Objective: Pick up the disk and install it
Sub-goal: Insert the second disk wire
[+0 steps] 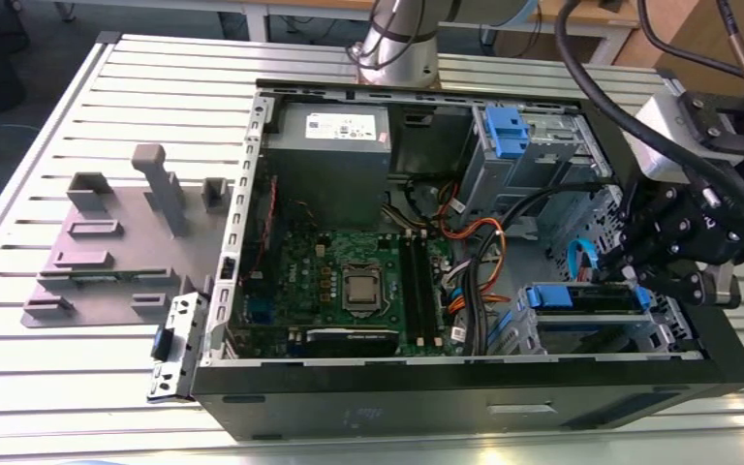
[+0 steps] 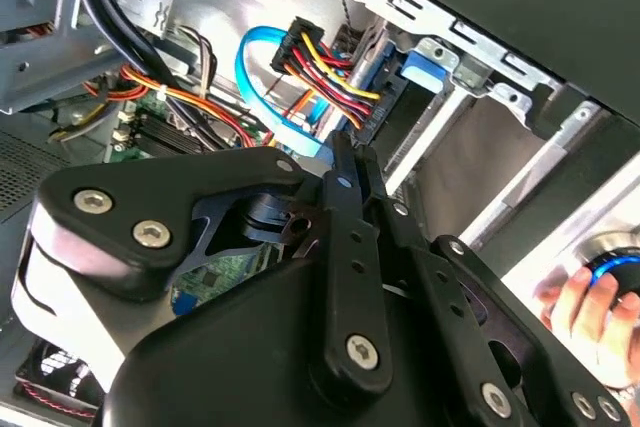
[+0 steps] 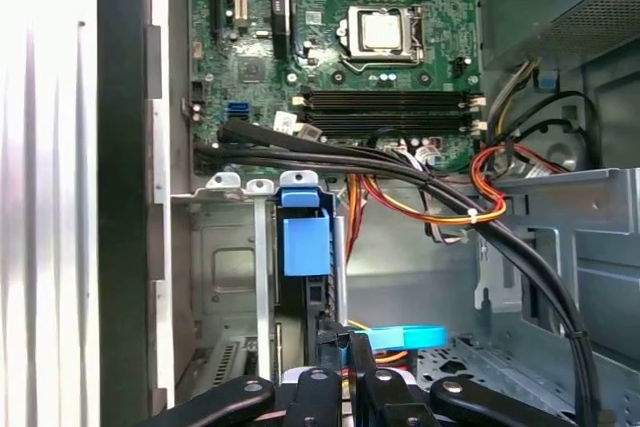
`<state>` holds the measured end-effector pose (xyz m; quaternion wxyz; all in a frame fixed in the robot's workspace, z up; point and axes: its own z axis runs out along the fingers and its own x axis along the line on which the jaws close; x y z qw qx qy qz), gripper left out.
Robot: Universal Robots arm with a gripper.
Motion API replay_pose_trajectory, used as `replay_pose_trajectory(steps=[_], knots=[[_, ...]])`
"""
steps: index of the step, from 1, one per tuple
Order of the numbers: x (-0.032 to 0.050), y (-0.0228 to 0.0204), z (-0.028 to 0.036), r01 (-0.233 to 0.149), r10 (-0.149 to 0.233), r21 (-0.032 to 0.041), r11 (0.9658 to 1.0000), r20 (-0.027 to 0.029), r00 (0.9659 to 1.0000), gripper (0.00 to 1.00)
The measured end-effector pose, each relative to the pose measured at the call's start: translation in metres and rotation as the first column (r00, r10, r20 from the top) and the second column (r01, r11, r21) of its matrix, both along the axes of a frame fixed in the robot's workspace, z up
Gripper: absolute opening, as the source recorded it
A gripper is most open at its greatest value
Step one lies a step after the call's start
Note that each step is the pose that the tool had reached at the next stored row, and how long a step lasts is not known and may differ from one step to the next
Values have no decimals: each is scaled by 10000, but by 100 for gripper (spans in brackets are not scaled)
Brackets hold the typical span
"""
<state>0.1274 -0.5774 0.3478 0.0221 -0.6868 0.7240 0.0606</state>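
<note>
1. Where the computer case (image 1: pixel 476 402) stands open on the worktop (image 1: pixel 62 387), cables (image 1: pixel 476 262) crowd the gap beside the drive cage (image 1: pixel 672 325).
2. The disk (image 1: pixel 581 296) sits in that cage, blue bracket showing.
3. The tool (image 1: pixel 634 281), jaws drawn nearly together, hangs at the disk's cabled end, perhaps touching it.

Green motherboard (image 1: pixel 346 281), black case (image 1: pixel 476 412), blue-edged disk (image 1: pixel 584 295), black gripper (image 1: pixel 634 276), grey fixture (image 1: pixel 101 257) (perhaps purplish), pale striped table (image 1: pixel 36 387), red, yellow and orange wires (image 2: pixel 332 74), blue cable (image 2: pixel 243 67)
</note>
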Motion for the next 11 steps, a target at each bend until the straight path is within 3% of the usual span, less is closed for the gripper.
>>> replay_pose_trajectory(steps=[5, 9, 11], knots=[[0, -78, -43, -1, 1, 116, 9999, 0, 10000, 16], [2, -84, -82, 1, -1, 165, 9999, 0, 10000, 16], [3, -85, -90, 0, 0, 245, 9997, 0, 10000, 16]])
